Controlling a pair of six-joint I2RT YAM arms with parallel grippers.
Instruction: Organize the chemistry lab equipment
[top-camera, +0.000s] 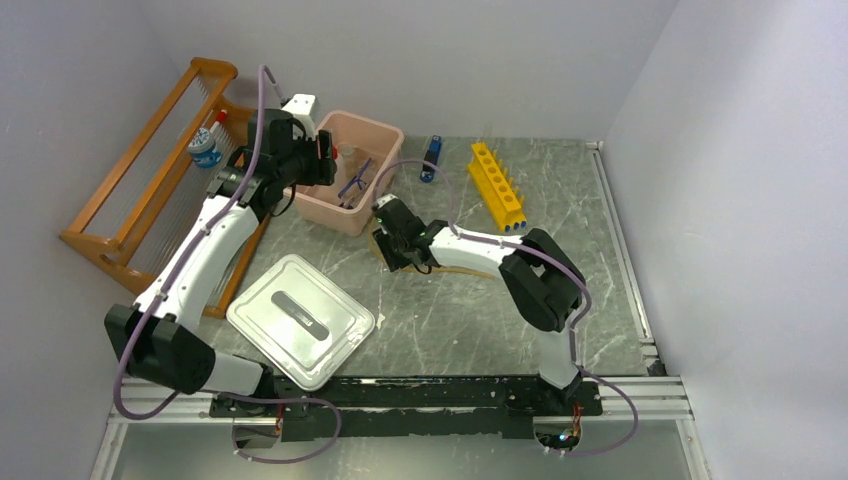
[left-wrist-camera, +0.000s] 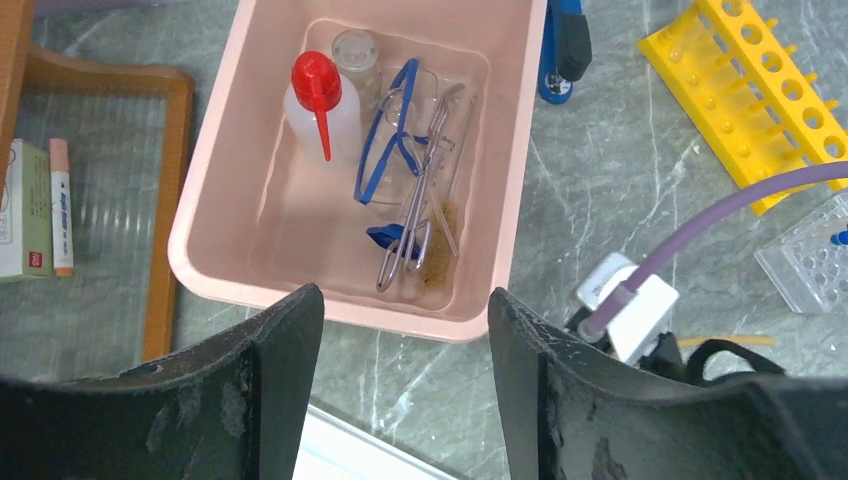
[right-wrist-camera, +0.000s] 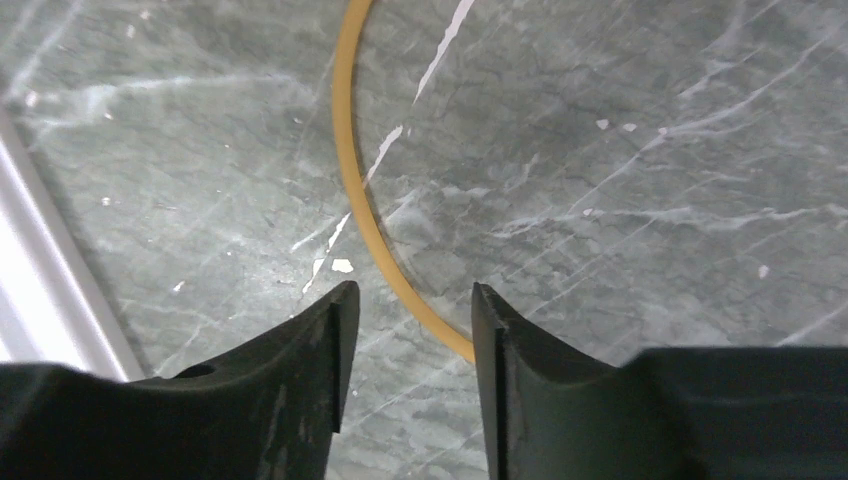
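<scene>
Right wrist view: R hand (right-wrist-camera: 412, 298) spread, tan rubber hose (right-wrist-camera: 350, 180) flat on desk (right-wrist-camera: 650, 150), running btwn its fingers. L hand (left-wrist-camera: 405, 295) spread, empty, above pink tub (left-wrist-camera: 215, 200) w/ red-capped squeeze bottle (left-wrist-camera: 320, 100) + thin metal tools (left-wrist-camera: 425, 200) inside.

The left gripper (top-camera: 322, 152) hangs at the left rim of the pink tub (top-camera: 370, 121), which holds thin blue pieces (top-camera: 356, 180). The right gripper (top-camera: 396, 255) sits low over the counter (top-camera: 470, 325), at the tan rubber hose (top-camera: 462, 269). A grey-white lid (top-camera: 300, 320) lies nearer the arm bases. A yellow rack (top-camera: 497, 185) lies to the right of the tub.
</scene>
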